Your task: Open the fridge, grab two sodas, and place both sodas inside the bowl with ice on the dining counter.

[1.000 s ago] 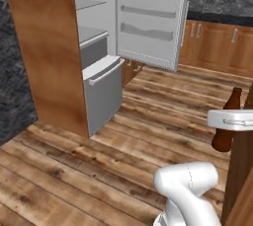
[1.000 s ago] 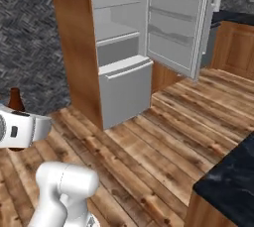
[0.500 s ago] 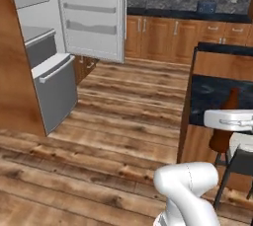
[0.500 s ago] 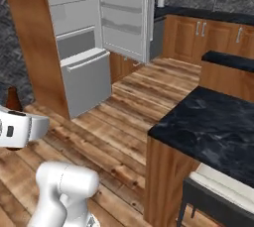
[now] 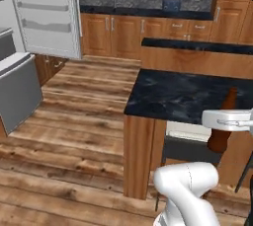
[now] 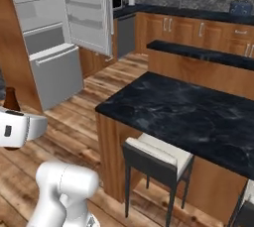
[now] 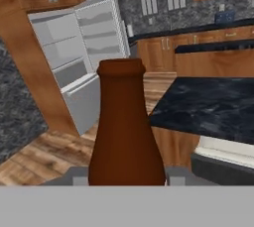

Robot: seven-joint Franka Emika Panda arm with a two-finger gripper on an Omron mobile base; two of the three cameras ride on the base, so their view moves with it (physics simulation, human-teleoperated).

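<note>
The tool (image 7: pixel 127 179) clamps the cola bottle (image 7: pixel 126 127) (upright) beside the dining counter (image 5: pixel 183 96).

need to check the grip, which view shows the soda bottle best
The hand view: the dark-brown soda bottle stands upright in the centre, neck and shoulders in full, the hand shut on its lower body. The left base view shows the bottle partly behind the white wrist. The right base view shows just its top above the wrist.

Kitchen, open fridge (image 6: pixel 54 47), wooden cabinets (image 5: pixel 123 35)
</note>
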